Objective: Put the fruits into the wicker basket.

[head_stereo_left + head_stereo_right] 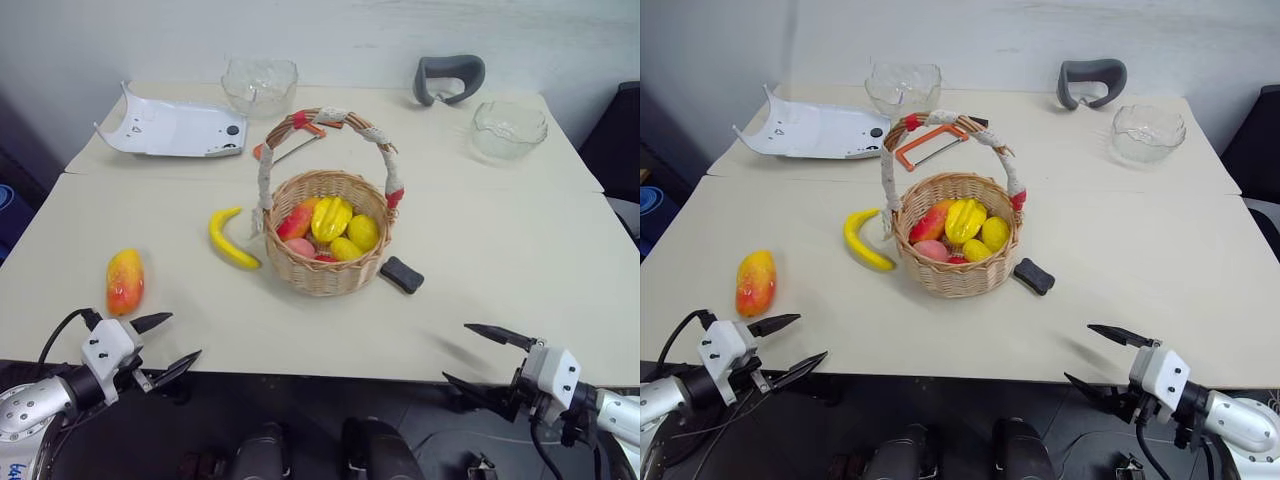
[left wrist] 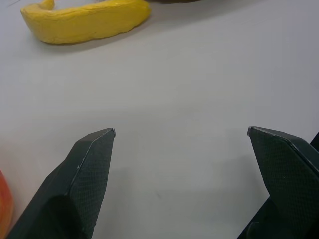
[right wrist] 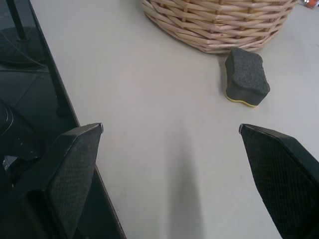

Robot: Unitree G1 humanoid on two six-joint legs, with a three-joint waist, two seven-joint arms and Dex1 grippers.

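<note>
dark sponge (image 1: 401,274) just right of wicker basket (image 1: 322,262), banana (image 1: 231,240) left; both grippers (image 1: 164,346) (image 1: 480,358) wide, empty

Left gripper (image 1: 165,345): two black tapered fingers spread wide apart, nothing between them, pointing forward and inward toward the right gripper. White wrist block directly behind the fingers, with a black cable looping back from it along a silver forearm. Right gripper (image 1: 480,357): fingers likewise splayed wide and empty, pointing forward and inward toward the left gripper. White wrist block and pale forearm trail behind it. Both grippers sit low, well apart, roughly level with each other.
</note>
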